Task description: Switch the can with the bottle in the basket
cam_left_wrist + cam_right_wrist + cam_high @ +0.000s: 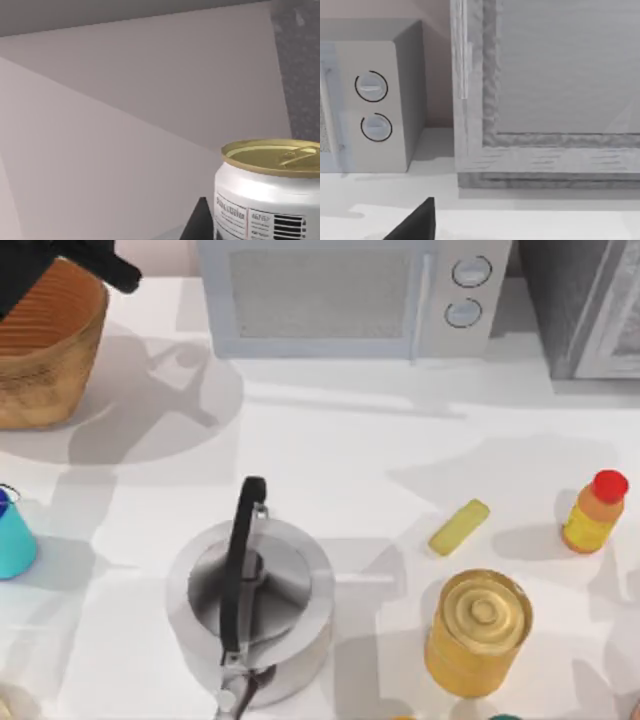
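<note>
The left arm (60, 265) is seen at the upper left corner of the top view as a dark shape reaching across the frame corner. In the left wrist view, one dark fingertip (200, 222) of the left gripper is shown at the bottom edge. In the right wrist view, one dark fingertip (415, 222) of the right gripper is shown at the lower left.

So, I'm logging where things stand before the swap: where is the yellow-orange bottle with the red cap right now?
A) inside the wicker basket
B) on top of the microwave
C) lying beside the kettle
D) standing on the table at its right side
D: in the top view the bottle stands upright on the table near its right edge, far from the basket at the far left.
</note>
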